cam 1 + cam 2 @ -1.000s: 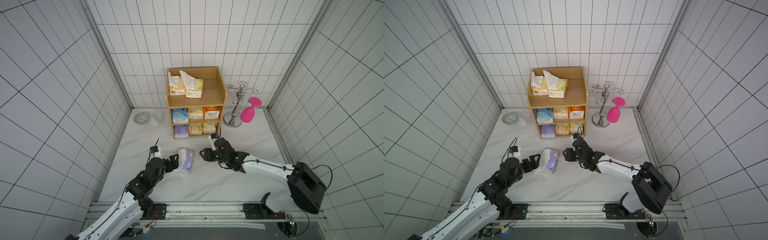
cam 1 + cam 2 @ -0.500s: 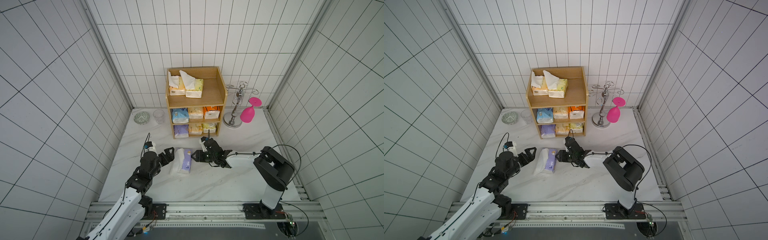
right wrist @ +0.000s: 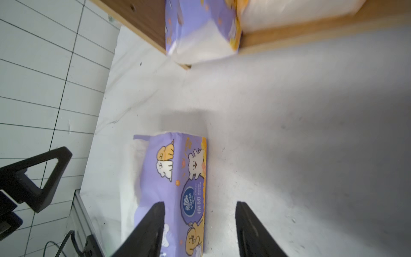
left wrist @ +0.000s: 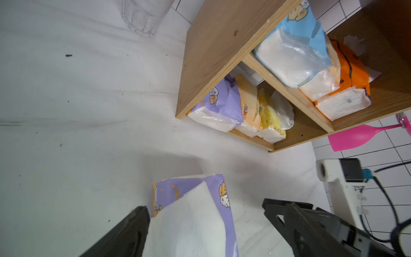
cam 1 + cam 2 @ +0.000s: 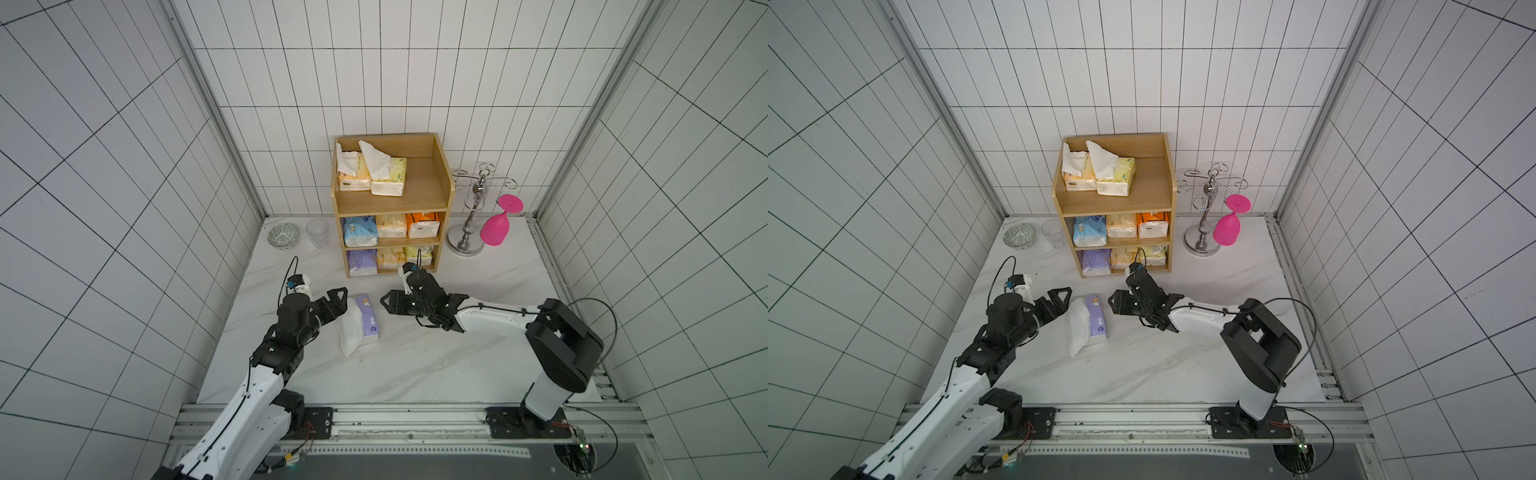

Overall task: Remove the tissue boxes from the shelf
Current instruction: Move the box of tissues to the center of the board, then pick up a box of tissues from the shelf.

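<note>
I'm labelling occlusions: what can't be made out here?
- Yellow plastic-wrapped tissue pack on the wooden shelf's bottom tier: both top views, partly behind the right arm's cable.
- Purple tissue pack on the table: left wrist view, cut off by the frame edge.
- Shelved purple pack: right wrist view, blurred.

White tiled walls (image 5: 374, 62) on three sides; pale marbled tabletop (image 5: 415, 365) below.
</note>
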Action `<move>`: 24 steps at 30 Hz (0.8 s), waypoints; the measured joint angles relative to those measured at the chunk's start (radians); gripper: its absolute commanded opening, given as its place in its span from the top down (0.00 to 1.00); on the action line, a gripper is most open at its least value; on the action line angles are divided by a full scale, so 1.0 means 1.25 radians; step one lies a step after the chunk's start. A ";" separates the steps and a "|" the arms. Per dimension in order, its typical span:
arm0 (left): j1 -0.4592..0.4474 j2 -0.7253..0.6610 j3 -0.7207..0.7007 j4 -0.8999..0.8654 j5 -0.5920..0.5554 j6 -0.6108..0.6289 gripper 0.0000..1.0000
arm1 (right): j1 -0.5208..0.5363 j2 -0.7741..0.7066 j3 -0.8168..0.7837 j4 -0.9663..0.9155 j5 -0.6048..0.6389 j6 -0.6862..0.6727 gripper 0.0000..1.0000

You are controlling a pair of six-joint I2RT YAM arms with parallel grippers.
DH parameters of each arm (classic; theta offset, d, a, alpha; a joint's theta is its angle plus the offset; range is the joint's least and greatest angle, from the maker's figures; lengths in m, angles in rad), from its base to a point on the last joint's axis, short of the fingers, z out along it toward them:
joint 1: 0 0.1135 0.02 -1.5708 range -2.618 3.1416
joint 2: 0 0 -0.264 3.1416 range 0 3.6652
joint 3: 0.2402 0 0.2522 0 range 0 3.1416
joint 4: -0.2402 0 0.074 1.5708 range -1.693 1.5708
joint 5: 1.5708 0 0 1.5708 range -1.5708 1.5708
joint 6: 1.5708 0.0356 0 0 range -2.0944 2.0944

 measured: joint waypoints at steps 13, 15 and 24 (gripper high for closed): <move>0.005 0.149 0.002 0.099 0.112 0.006 0.03 | -0.141 -0.114 0.470 -0.258 0.111 -0.249 0.31; 0.005 0.161 0.024 0.079 0.128 0.023 0.03 | -0.168 -0.073 0.545 -0.269 0.094 -0.270 0.31; 0.005 0.163 0.028 0.065 0.151 0.054 0.02 | -0.205 0.149 0.753 -0.320 0.053 -0.309 0.30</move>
